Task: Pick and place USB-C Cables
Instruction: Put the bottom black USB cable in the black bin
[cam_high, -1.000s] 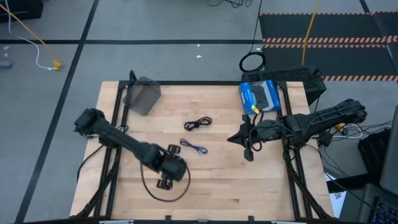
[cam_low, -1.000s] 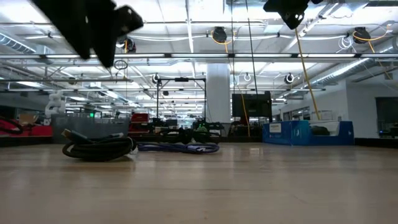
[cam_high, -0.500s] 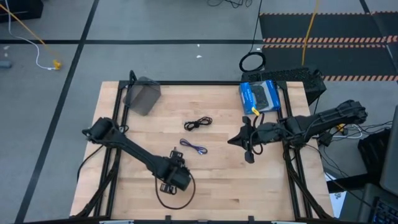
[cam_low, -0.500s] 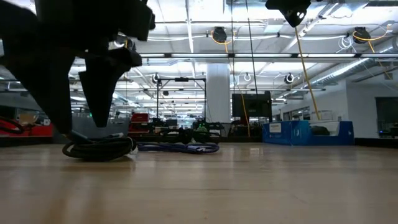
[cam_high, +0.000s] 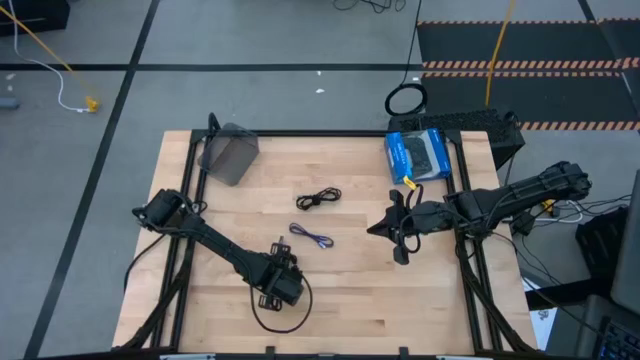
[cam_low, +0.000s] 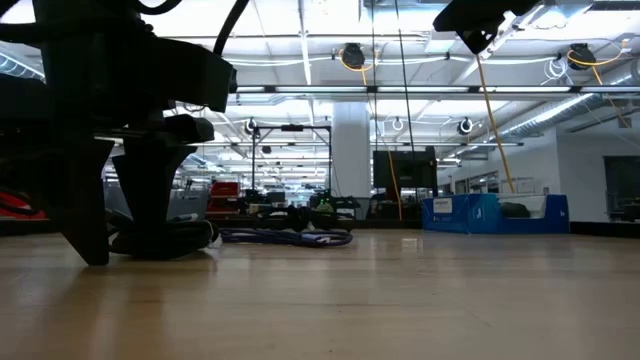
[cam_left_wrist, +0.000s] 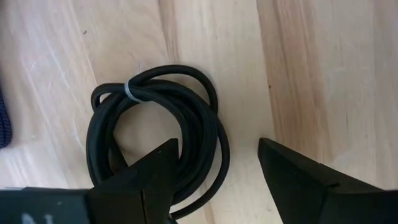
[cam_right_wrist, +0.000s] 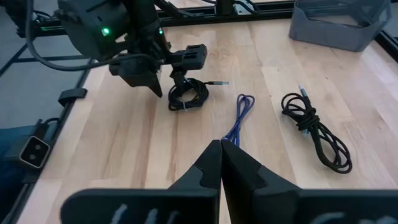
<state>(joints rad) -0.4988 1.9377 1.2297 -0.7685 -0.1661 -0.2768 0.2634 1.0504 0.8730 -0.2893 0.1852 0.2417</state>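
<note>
The left gripper (cam_left_wrist: 214, 163) is lowered, fingers spread astride a black USB-C cable (cam_left_wrist: 155, 134); closing seems needed next.

Black cables (cam_right_wrist: 314, 129) — one purple-blue cable (cam_right_wrist: 239, 117)

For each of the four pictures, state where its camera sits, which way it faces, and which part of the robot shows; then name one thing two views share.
High view: overhead, facing straight down; both arms over the table.
Low view: table-top height, facing level into the room; left arm looms near.
Left wrist view: on the left arm, facing down at a black coiled cable; left gripper open.
Right wrist view: on the right arm, facing across the table; right gripper shut.
Shared: the purple-blue cable, in right wrist and high views.
</note>
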